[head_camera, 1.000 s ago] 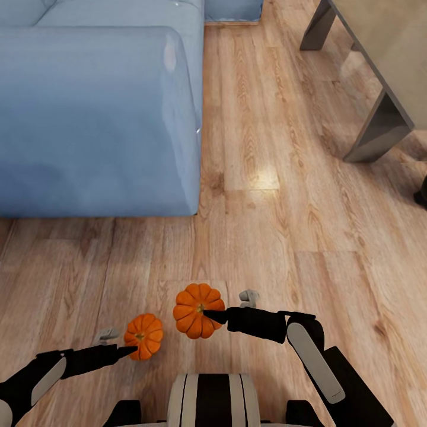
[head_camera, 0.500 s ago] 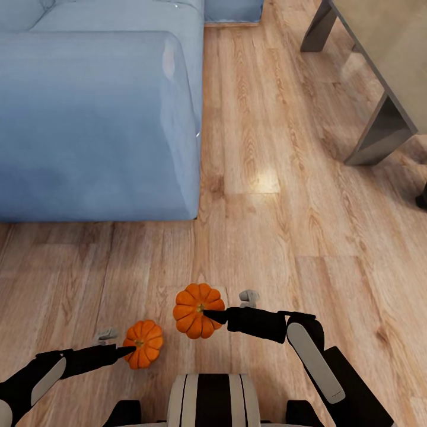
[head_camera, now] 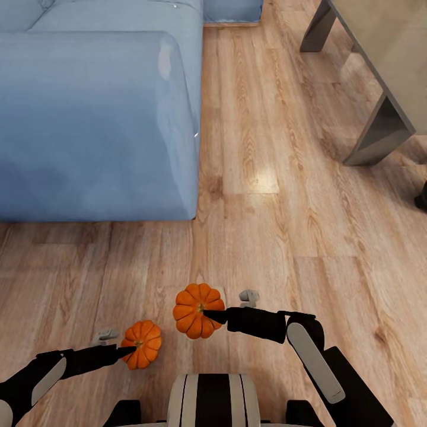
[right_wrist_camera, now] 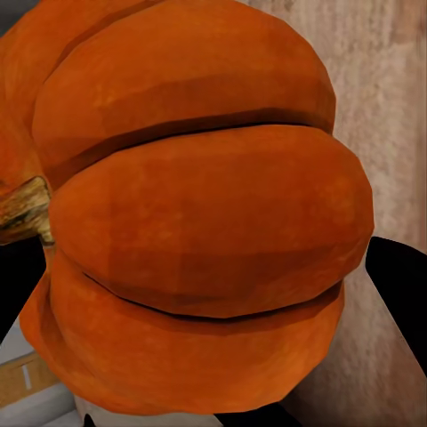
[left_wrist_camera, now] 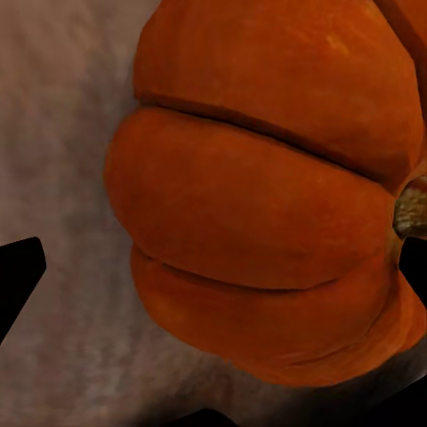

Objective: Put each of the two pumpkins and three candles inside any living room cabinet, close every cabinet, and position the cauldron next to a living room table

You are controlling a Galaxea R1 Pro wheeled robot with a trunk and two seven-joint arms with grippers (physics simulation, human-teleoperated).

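Observation:
Two orange ribbed pumpkins are in front of my base, the left one on the wooden floor and the right one just above it. My left gripper (head_camera: 128,350) is open around the smaller-looking pumpkin (head_camera: 142,344), which bulks large in the left wrist view as pumpkin (left_wrist_camera: 258,205) between black fingers (left_wrist_camera: 18,276). My right gripper (head_camera: 212,315) is shut on the other pumpkin (head_camera: 196,309), with its stem facing up; the right wrist view has that pumpkin (right_wrist_camera: 196,222) close up beside a black finger (right_wrist_camera: 400,294). The grey glossy table (head_camera: 385,53) stands at the far right. Candles, cabinet and cauldron are out of view.
A big blue sofa (head_camera: 95,118) takes up the far left, its near edge well ahead of the pumpkins. A table leg (head_camera: 379,133) stands on the floor at the right. A dark object (head_camera: 422,197) peeks in at the right edge. Wooden floor (head_camera: 261,178) runs between sofa and table.
The whole picture has shifted slightly, so the camera moved. The left pumpkin now sits a little lower and nearer my left fingers. The right pumpkin and arm look unchanged.

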